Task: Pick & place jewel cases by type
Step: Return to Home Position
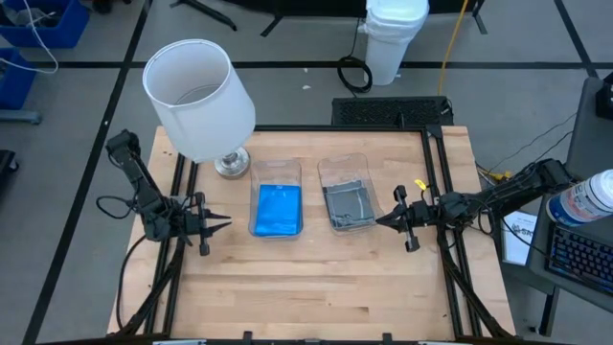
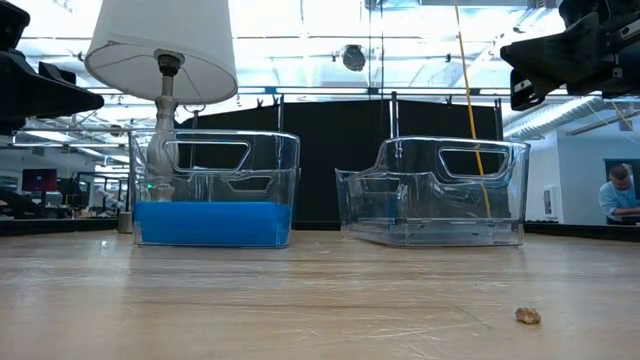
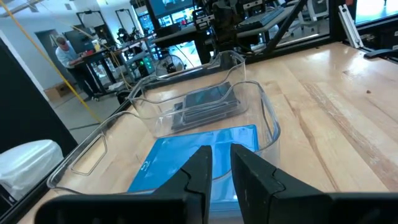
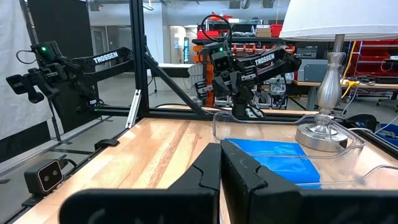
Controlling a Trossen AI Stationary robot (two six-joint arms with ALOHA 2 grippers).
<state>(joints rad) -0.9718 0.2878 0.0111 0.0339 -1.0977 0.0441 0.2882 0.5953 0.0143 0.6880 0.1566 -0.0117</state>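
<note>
The wooden table (image 1: 316, 278) is seen carrying two clear tubs mid-table: blue jewel cases (image 1: 278, 209) are stacked in the left tub (image 1: 276, 172), grey jewel cases (image 1: 349, 205) in the right tub (image 1: 343, 165). A small brown bit is seen loose on the table. The left gripper (image 1: 222, 222), slightly parted and empty, is held at the left edge; the right gripper (image 1: 381, 220), pressed together, faces it from the right.

"TROSSEN" is printed in white on the left arm (image 4: 258, 62), seen beyond the lamp (image 4: 333, 74) in the right wrist view. The same word is printed on another arm (image 4: 106, 59) farther from the lamp. No other text can be read.
</note>
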